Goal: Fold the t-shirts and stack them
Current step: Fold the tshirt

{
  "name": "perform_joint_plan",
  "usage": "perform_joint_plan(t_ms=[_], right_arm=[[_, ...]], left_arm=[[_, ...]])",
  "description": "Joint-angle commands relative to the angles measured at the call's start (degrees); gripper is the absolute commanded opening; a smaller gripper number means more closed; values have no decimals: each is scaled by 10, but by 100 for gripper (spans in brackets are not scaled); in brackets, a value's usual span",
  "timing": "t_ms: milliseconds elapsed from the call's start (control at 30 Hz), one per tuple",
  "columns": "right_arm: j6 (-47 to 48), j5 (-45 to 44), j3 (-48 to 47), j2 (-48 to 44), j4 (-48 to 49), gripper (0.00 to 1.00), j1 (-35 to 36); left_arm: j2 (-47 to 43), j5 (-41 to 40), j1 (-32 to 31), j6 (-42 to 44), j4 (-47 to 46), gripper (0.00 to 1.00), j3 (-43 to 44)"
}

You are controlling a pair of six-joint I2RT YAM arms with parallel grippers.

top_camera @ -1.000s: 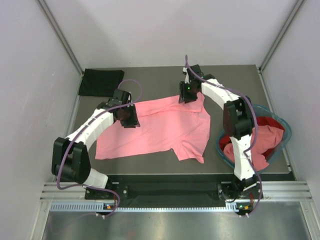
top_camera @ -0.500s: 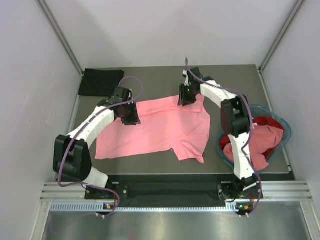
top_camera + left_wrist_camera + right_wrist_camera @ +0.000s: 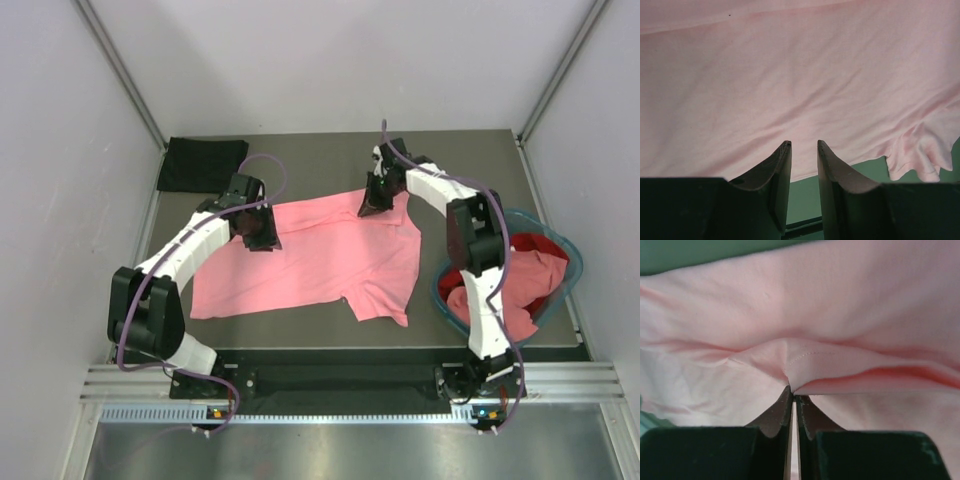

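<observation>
Table [image 3: 320,160], dark grey top. Centre: pink t-shirt [image 3: 320,250], spread out flat, one sleeve reaching toward the near edge. Far left corner: black t-shirt [image 3: 203,163], folded. Near right corner: round teal basket [image 3: 437,292].

Left arm [image 3: 180,255]: yours reached forward and to the right from its base, with the elbow bent out on the left side.
Left gripper [image 3: 802,145]: you kept it tipped downward, the two fingers standing apart with a narrow gap between them.
Right arm [image 3: 470,240]: yours ran forward from its base, then bent left at the elbow.
Right gripper [image 3: 794,390]: you had its fingers pressed together, pinching a raised fold of the salmon pink t-shirt [image 3: 840,315].
</observation>
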State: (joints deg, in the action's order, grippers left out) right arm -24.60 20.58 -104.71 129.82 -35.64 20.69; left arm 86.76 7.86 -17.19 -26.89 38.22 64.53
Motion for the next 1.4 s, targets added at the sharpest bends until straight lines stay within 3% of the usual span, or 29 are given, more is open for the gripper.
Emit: perform_joint_plan(t_ms=[0,267,433,733,900,967,1100,1367], right_arm=[[-81,58,34,-75,4,1,-11],[-235,124,186,-166,70,0,-14],[-272,128,256,-200,85,0,-6],[-340,166,378,-221,172,11,26],[-298,198,366,-239,172,18,32],[-226,187,322,-248,120,24,27],[-110,77,246,-252,10,36,-26],[7,-30,121,-186,17,45,-102]], left_arm=[[1,0,1,0,-8,33,15],[-6,-1,1,-4,-9,32,9],[-12,-1,1,-3,-8,32,2],[-21,-1,1,1,-7,32,-11],[-18,-8,1,9,-7,32,-6],[-15,-13,1,12,-7,32,-2],[-2,-14,7,19,-4,33,15],[24,25,79,37,-12,33,38]])
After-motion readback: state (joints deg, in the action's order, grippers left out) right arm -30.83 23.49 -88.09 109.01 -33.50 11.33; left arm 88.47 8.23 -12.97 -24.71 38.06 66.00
